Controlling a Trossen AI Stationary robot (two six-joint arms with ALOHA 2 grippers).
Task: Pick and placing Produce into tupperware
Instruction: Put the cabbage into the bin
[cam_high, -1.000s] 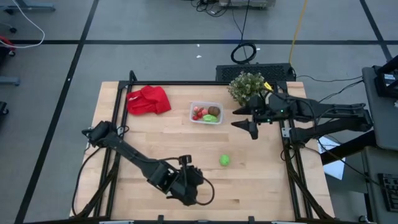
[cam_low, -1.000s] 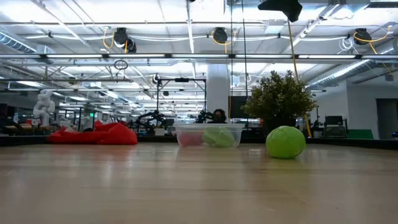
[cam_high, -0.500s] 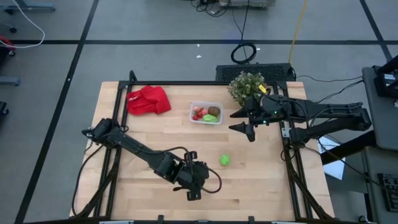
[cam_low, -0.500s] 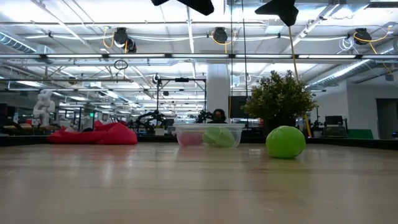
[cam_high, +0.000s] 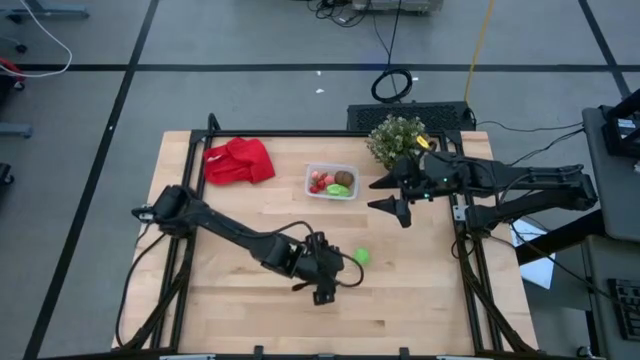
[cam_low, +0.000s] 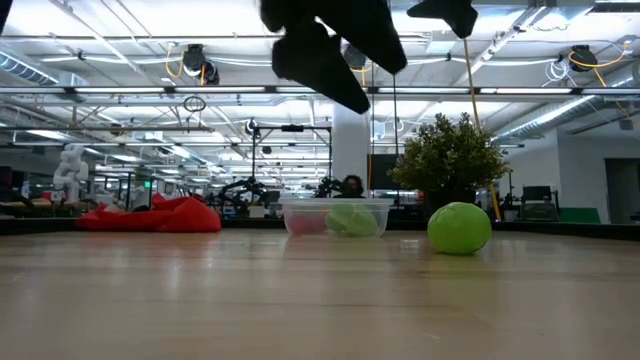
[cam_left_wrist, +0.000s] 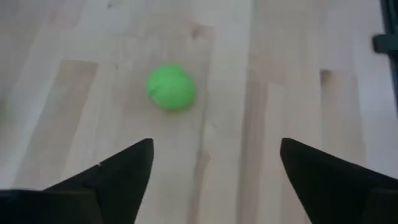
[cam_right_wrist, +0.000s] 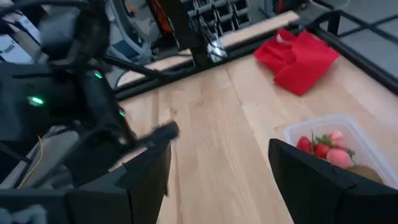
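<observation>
A bright green ball (cam_high: 361, 257) of produce rests on the wooden table, right of centre. My left gripper (cam_high: 335, 278) hovers just left of it and nearer the front edge, open, tilted down toward it. In the left wrist view the ball (cam_left_wrist: 170, 87) lies ahead of the spread fingers, untouched. The clear tupperware (cam_high: 331, 182) stands farther back and holds red strawberry pieces, a brown oval and a green piece. My right gripper (cam_high: 380, 192) waits open, raised to the right of the tupperware (cam_right_wrist: 336, 149).
A crumpled red cloth (cam_high: 238, 160) lies at the far left of the table. A bushy potted plant (cam_high: 397, 138) stands at the far right, behind my right gripper. Bare wood surrounds the green ball (cam_low: 459, 228).
My left gripper has swept from near the table's front edge toward the right and the green ball, sinking as it went, so it now shows at the top of the low view. Its fingers stand wider apart than before. The ball and tupperware have not moved.
</observation>
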